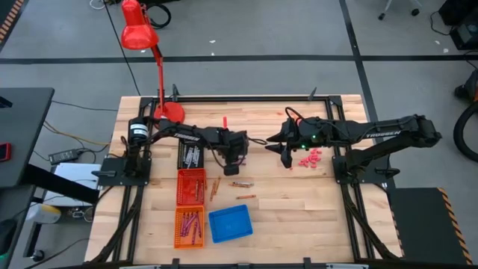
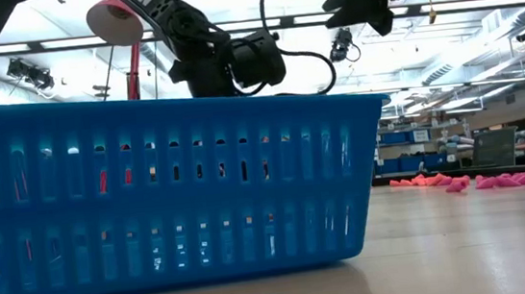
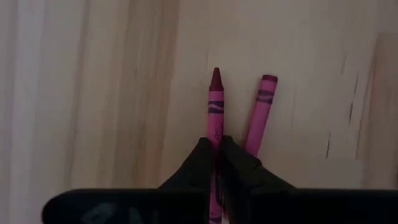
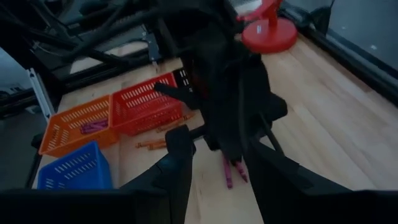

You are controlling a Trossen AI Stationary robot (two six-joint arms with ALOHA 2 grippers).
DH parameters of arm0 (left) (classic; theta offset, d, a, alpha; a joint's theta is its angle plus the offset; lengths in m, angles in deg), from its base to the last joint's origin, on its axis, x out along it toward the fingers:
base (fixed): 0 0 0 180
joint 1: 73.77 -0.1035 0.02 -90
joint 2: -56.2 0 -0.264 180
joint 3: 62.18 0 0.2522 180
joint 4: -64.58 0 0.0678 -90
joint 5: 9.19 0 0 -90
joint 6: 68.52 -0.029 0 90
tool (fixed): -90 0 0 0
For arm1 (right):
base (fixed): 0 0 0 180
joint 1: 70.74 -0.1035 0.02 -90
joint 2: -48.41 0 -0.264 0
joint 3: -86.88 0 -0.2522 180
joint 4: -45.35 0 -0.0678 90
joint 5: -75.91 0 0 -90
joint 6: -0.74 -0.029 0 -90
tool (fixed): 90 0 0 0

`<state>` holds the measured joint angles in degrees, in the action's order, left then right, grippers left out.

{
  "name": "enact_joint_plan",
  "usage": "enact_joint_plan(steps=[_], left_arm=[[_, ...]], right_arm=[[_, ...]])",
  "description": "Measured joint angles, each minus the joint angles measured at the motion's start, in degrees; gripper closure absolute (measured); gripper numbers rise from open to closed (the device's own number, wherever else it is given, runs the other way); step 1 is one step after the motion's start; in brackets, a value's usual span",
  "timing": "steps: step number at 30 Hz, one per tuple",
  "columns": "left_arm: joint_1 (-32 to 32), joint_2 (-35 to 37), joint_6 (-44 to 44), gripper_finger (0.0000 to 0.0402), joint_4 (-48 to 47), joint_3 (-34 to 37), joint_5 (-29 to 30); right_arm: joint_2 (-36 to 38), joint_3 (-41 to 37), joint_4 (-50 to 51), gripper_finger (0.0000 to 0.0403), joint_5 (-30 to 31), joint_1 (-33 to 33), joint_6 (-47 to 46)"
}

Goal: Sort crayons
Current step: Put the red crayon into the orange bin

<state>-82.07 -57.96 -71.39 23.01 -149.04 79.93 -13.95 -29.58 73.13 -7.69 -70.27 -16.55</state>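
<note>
left gripper point(image 3: 217, 146): fingers pinching magenta crayon point(image 3: 215, 102), a second crayon point(image 3: 261, 112) just beside
right gripper point(image 4: 217, 155): fingers spread
orange basket point(image 1: 189, 228): purple crayons

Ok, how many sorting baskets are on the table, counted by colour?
Black basket: 1
Red basket: 1
Orange basket: 1
Blue basket: 1
Total: 4
</note>
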Motion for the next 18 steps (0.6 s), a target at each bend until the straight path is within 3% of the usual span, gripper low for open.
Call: enact_joint_plan(steps=[12, 18], left_arm=[[2.37, 6.0, 16.87, 0.038, -5.09, 0.2, 1.2], [5.04, 12.24, 38.72, 0.0371, -11.14, 0.0, -1.48]], right_arm=[[4.91, -0.02, -0.1, 0.0247, 0.17, 2.65, 2.75], [6.02, 0.0, 0.87, 0.0247, 0.11, 3.39, 3.05]])
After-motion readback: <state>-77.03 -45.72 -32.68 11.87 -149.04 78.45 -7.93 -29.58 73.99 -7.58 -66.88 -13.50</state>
